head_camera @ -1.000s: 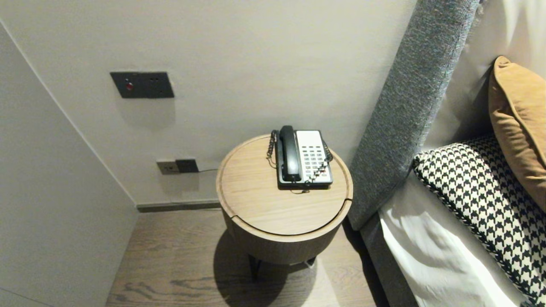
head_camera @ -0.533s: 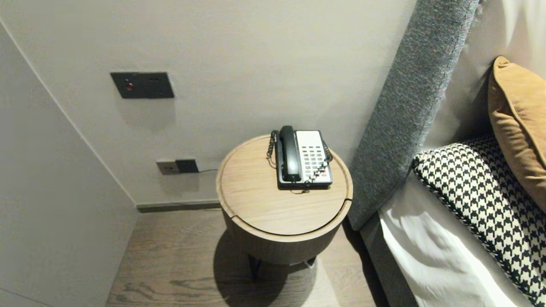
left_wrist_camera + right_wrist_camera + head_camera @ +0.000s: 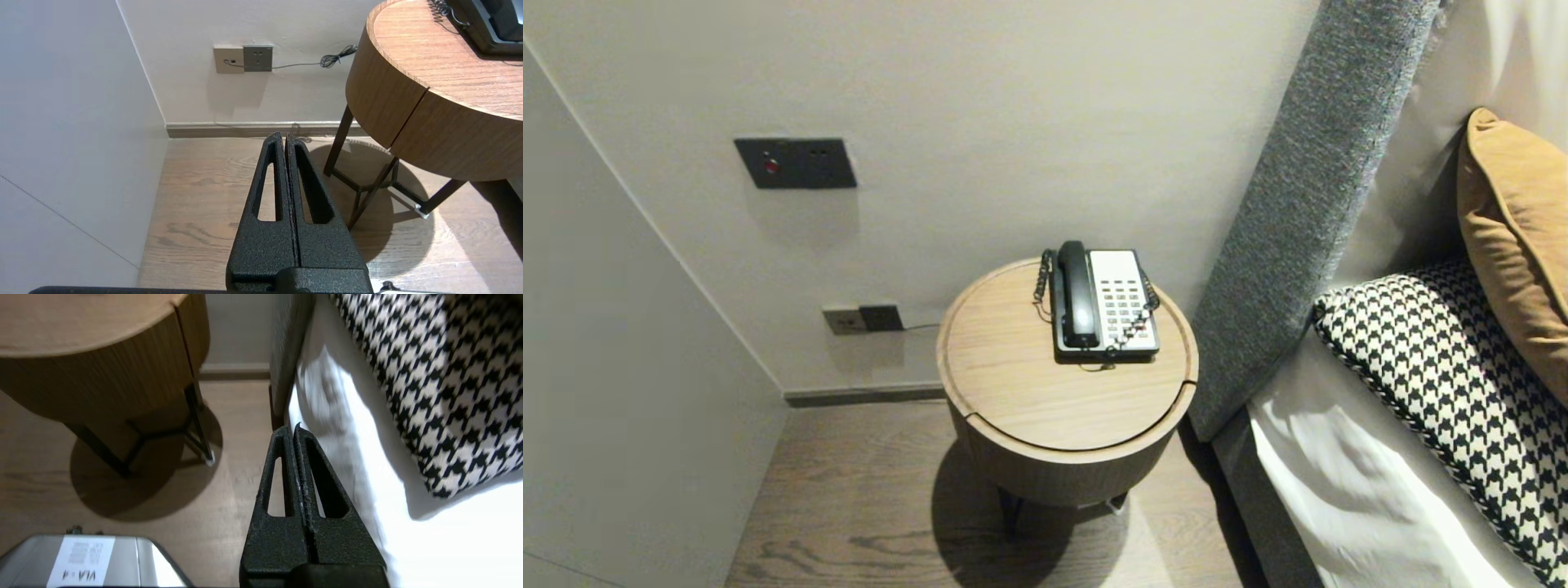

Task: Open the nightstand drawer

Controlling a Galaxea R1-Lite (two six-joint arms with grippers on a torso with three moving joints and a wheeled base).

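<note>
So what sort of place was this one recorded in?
Most likely a hotel bedroom: a round wooden bedside table carries a black-and-white corded desk phone, beside a grey fabric headboard and a black-and-white houndstooth cushion on white bedding.

A white label [image 3: 79, 558] on a silver housing [image 3: 163, 565], seen by the right wrist camera, appears to read "VLA-4", inverted, beside print too fine to read. Key markings on the telephone [image 3: 1104, 304], near the round table's [image 3: 1013, 392] rear edge, are illegible.

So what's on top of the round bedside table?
Only a corded phone, handset resting in its cradle, coiled cord trailing alongside. The phone hides the tabletop beneath it.
</note>
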